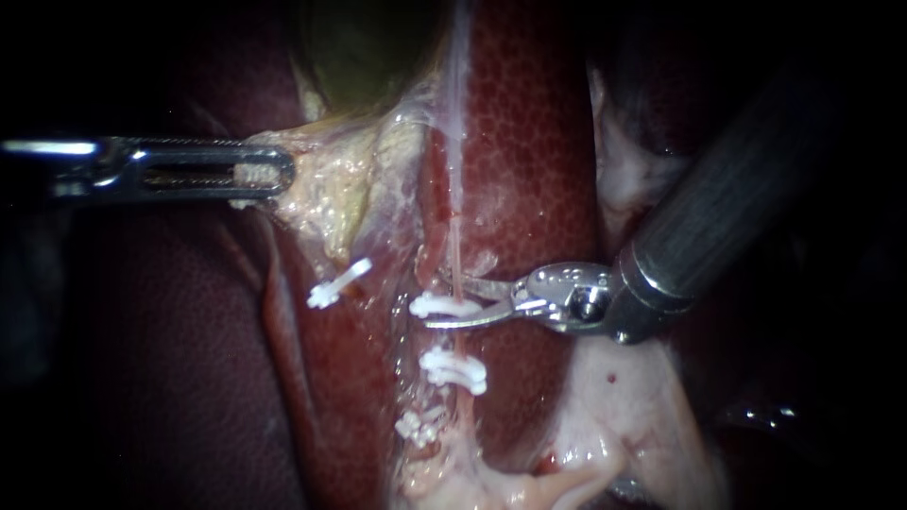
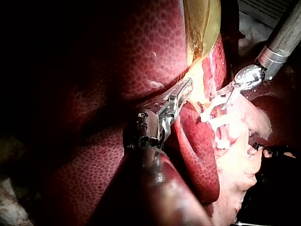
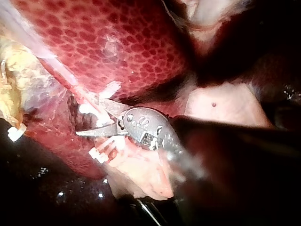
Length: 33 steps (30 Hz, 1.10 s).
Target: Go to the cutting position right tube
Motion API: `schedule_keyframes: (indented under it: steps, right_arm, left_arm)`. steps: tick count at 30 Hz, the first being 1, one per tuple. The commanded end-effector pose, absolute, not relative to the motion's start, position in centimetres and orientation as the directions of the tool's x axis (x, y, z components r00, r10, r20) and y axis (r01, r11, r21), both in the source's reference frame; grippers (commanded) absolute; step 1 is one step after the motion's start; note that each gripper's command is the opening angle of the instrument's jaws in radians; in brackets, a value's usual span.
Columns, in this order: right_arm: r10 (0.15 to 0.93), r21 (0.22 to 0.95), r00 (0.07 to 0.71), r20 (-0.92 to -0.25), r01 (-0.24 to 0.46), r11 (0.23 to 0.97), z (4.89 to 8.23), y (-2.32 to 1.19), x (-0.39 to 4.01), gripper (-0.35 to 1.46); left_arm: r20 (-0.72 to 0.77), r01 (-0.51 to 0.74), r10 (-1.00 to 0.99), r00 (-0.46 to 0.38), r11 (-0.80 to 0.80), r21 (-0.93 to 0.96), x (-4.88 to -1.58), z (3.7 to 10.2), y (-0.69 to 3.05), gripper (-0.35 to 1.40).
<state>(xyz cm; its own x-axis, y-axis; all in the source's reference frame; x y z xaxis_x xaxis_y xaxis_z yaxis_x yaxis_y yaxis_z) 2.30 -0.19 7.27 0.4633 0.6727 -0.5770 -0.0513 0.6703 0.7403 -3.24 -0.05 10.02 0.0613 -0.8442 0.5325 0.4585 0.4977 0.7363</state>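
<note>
at the far left of the endoscope view, your left instrument (image 1: 276,175), a slotted steel grasper, is clamped flat on the pale yellow fatty tissue (image 1: 331,189) below the green gallbladder (image 1: 368,47), holding it out to the left. next over, a lone white plastic clip (image 1: 338,283) sits on the other strand. the right tube (image 1: 457,255), a thin, taut pink strand, runs top to bottom over the mottled red liver (image 1: 529,142), with white clips stacked along its lower part. your right instrument (image 1: 446,300), with short steel blades, comes in crosswise from the right. its blades are slightly parted and grip nothing, with the tube and the top clip (image 1: 436,304) in the gap. key relation: blades perpendicular to the tube, straddling it. i'd judge you're nearly in position. check the cut line clears that clip.
</note>
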Motion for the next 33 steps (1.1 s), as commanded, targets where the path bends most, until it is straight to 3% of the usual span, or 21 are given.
schedule_keyframes:
  steps: [1,15,33]
  right_arm:
    - [0.675,0.742,0.463,-0.575,-0.053,0.669,7.26,-0.19,2.3,1.4]
    - [0.678,0.746,0.463,-0.571,-0.053,0.664,7.26,-0.19,2.24,1.4]
    - [0.696,0.789,0.503,-0.512,-0.043,0.612,7.15,-0.24,1.77,1.4]
  left_arm:
    - [0.532,0.459,-0.844,0.061,0.498,0.736,-3.24,10.02,-0.05,-0.35]
    - [0.532,0.458,-0.844,0.061,0.498,0.736,-3.24,10.02,-0.05,-0.35]
    - [0.532,0.458,-0.844,0.062,0.498,0.737,-3.23,10.01,-0.05,-0.35]
